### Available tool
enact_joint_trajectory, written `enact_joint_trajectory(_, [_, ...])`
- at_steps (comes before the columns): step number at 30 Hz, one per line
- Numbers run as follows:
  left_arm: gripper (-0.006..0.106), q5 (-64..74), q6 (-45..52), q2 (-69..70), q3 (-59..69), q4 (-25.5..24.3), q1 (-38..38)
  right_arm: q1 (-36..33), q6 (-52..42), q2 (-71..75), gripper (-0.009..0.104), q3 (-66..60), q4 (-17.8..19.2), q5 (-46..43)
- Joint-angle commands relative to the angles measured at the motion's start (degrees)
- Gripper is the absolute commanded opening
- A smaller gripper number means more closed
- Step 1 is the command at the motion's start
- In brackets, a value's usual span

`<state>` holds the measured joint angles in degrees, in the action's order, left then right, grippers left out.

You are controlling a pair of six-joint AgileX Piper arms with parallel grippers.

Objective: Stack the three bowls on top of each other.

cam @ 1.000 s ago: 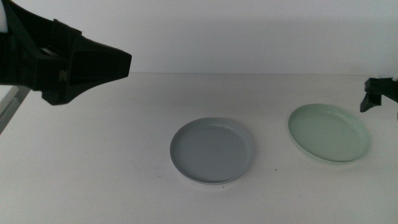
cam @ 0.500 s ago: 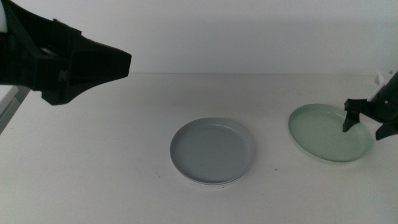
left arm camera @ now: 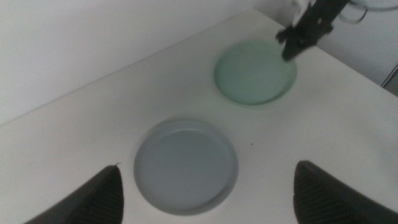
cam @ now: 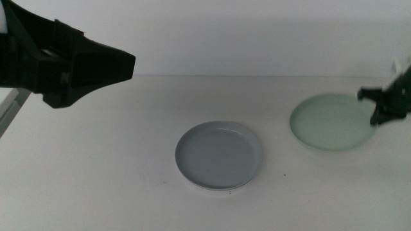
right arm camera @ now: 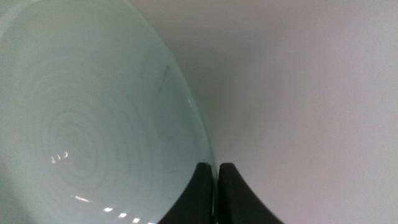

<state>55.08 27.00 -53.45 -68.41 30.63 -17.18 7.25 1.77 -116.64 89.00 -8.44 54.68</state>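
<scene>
Mint-green bowl [cam: 325, 122] is being lifted at the table's right side with the right gripper [cam: 380, 110] pinched on its far-right rim, while the grey-blue bowl [cam: 219, 155] already rests on a white bowl [cam: 192, 182] at centre, so one stacking step remains. The right wrist view shows those jaws nipped narrowly on the rim; the left gripper [left arm camera: 208, 193] hovers above with its jaws spread wide, holding nothing.

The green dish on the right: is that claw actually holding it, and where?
Yes. The right gripper is shut on the rim of the mint green dish, on its outer right side. The left gripper hovers open and holds nothing.
</scene>
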Motion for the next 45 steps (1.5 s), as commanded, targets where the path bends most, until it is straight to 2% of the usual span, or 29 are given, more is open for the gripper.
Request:
enact_joint_trajectory(1, [0.094,-0.5,-0.3,0.1,0.3,0.3,0.0,-2.5,1.5,5.2,-0.001,0.9,0.1,0.2])
enact_joint_trajectory(8, [0.094,-0.5,-0.3,0.1,0.3,0.3,0.0,-16.6,3.0,8.4,-0.001,1.0,-5.1,-0.2])
enact_joint_trajectory(15, [0.094,-0.5,-0.3,0.1,0.3,0.3,0.0,-27.7,6.6,5.0,-0.001,0.8,-5.2,-5.0])
enact_joint_trajectory(34, [0.094,-0.6,-0.3,0.1,0.3,0.3,0.0,-30.4,7.2,-0.8,0.001,0.6,-6.8,-3.9])
enact_joint_trajectory(35, [0.094,-0.6,-0.3,0.1,0.3,0.3,0.0,-30.4,6.3,-0.7,0.022,0.7,-6.8,-3.3])
enact_joint_trajectory(36, [0.094,-0.6,-0.3,0.1,0.3,0.3,0.0,-30.4,6.1,-0.7,0.029,0.7,-6.9,-3.1])
enact_joint_trajectory(37, [0.094,-0.6,-0.3,0.1,0.3,0.3,0.0,-30.2,3.9,1.0,0.071,0.7,-6.3,-2.1])
enact_joint_trajectory(38, [0.094,-0.6,-0.3,0.1,0.3,0.3,0.0,-30.0,2.6,2.1,0.079,0.7,-5.6,-2.1])
enact_joint_trajectory(41, [0.094,-0.6,-0.3,0.1,0.3,0.3,0.0,-28.4,2.9,7.5,0.093,0.7,-2.2,-2.0])
enact_joint_trajectory(45, [0.094,-0.6,-0.3,0.1,0.3,0.3,0.0,-24.7,2.5,19.1,0.093,0.6,3.2,-2.0])
